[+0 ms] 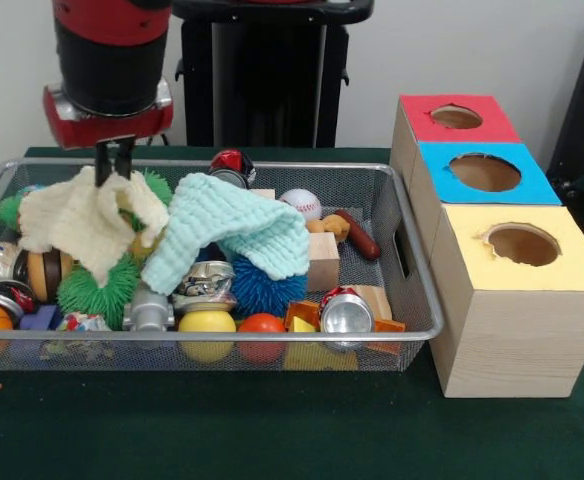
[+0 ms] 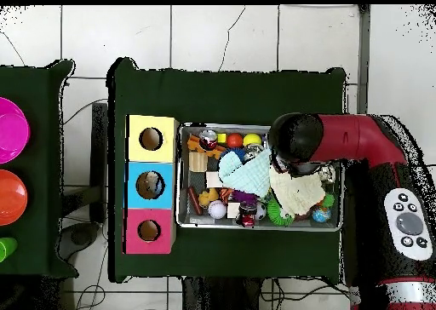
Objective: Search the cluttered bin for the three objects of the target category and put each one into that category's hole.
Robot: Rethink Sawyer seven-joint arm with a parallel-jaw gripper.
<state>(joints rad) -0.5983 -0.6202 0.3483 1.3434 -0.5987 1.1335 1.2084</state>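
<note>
The gripper (image 1: 115, 160), at the upper left of the front view, hung below the red and black arm (image 1: 110, 60) with its dark fingers drawn close together and pinched on the top edge of the cream cloth (image 1: 87, 225), which draped down from them over the left part of the wire bin (image 1: 412, 300). In the overhead view the arm (image 2: 358, 140) covered the gripper, and the cream and mint cloths showed beside it. Beneath and beside that cloth lay a green spiky ball (image 1: 97, 290), and just right of it a mint cloth (image 1: 237, 235) was folded over a blue spiky ball (image 1: 267, 285). Crushed cans (image 1: 204, 285), a baseball (image 1: 300, 203), wooden blocks (image 1: 322, 262) and yellow and orange balls (image 1: 207, 325) filled the remainder. Which category was the target could not be told; something pale already lay inside the blue-topped hole, and the other objects lay in the bin, partly hidden by the two cloths. The box with three holes stood at the right of the frame, with red (image 1: 456, 117), blue (image 1: 484, 172) and yellow (image 1: 521, 244) tops. The step appeared to be lifting a cloth, either to uncover objects or to sort it. Done well, it would call for a straight upward lift until the hem cleared the spiky balls, so nothing snagged, and for keeping the pinch firm, since thin fabric slips readily.
</note>
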